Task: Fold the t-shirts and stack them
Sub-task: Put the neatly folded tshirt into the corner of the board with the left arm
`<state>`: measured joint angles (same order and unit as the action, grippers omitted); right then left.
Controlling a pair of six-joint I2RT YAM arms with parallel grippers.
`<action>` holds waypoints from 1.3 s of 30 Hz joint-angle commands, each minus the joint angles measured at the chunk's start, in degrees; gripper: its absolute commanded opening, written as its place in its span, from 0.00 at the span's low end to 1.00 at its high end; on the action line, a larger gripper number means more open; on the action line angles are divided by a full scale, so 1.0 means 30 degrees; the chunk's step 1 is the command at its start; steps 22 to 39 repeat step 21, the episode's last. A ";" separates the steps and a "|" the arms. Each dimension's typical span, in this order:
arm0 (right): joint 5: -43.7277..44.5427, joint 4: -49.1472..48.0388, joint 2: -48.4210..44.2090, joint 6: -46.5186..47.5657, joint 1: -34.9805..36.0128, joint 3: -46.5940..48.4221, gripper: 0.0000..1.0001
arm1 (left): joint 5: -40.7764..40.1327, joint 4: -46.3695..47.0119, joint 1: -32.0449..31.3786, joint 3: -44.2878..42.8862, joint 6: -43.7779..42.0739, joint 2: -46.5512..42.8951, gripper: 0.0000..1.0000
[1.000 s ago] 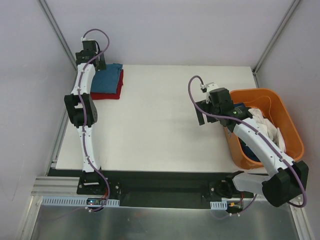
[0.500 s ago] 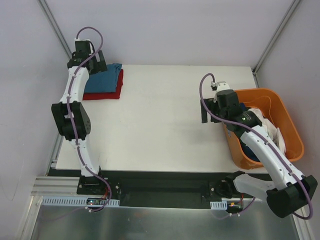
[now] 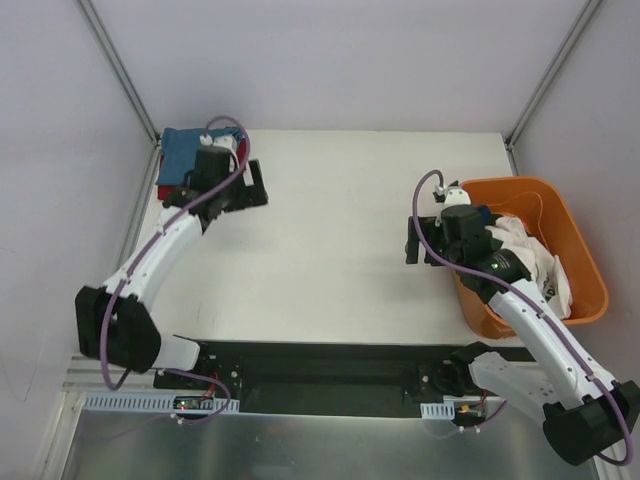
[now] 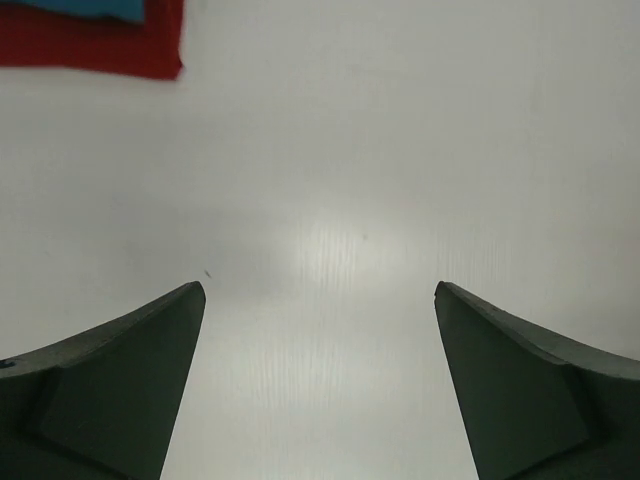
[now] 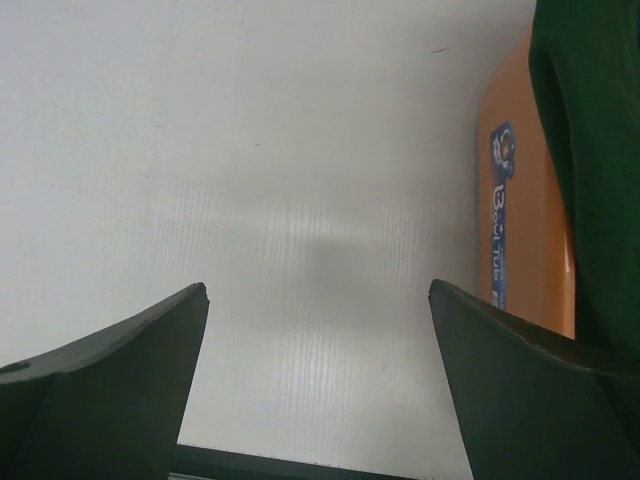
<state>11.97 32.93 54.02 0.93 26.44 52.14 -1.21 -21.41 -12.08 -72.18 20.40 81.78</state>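
Teal-blue t-shirt (image 3: pixel 180 150) lies atop red t-shirt (image 4: pixel 90 45)

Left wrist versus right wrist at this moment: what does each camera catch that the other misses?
Only the left wrist view shows a corner of the folded stack: the red t-shirt with the teal-blue t-shirt on it, at the top left edge. Only the right wrist view shows the orange basket, its wall bearing a label, and dark green cloth at the right edge. Both show bare white table between open fingers; neither the left gripper nor the right gripper holds anything.
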 commanded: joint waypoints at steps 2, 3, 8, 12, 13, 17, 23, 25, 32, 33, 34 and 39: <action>-0.1056 -0.1422 -0.1773 -0.1070 -0.0081 -0.1849 0.96 | -0.1176 0.2096 -0.2591 0.6649 0.2215 -0.6597 0.99; -0.1204 -0.1657 -0.2037 -0.1100 -0.0082 -0.2868 0.96 | -0.1787 0.2126 -0.2828 0.7645 0.2686 -0.7388 0.99; -0.1848 -0.4025 -0.3912 -0.1452 -0.0023 -0.5774 0.96 | -0.2640 0.2830 -0.3182 1.3333 0.4156 -1.2049 0.99; -0.1996 -0.5232 -0.5289 -0.1832 -0.0023 -0.7271 0.96 | -0.3405 0.2713 -0.3182 1.4363 0.3951 -1.4072 0.99; -0.1997 -0.5292 -0.5524 -0.1891 -0.0023 -0.7359 0.96 | -0.3433 0.2712 -0.3182 1.4393 0.3835 -1.4627 0.99; -0.1179 -0.5029 -0.6403 -0.1687 -0.0023 -0.7360 0.96 | -0.3871 0.2683 -0.3182 1.4159 0.3482 -1.5247 0.99; -0.1118 -0.5116 -0.6464 -0.1277 0.0006 -0.7331 0.96 | -0.4399 0.2596 -0.3182 1.4217 0.3394 -1.5131 0.99; -0.1118 -0.5116 -0.6464 -0.1277 0.0006 -0.7331 0.96 | -0.4399 0.2596 -0.3182 1.4217 0.3394 -1.5131 0.99; -0.1118 -0.5116 -0.6464 -0.1277 0.0006 -0.7331 0.96 | -0.4399 0.2596 -0.3182 1.4217 0.3394 -1.5131 0.99; -0.1118 -0.5116 -0.6464 -0.1277 0.0006 -0.7331 0.96 | -0.4399 0.2596 -0.3182 1.4217 0.3394 -1.5131 0.99; -0.1118 -0.5116 -0.6464 -0.1277 0.0006 -0.7331 0.96 | -0.4399 0.2596 -0.3182 1.4217 0.3394 -1.5131 0.99; -0.1118 -0.5116 -0.6464 -0.1277 0.0006 -0.7331 0.96 | -0.4399 0.2596 -0.3182 1.4217 0.3394 -1.5131 0.99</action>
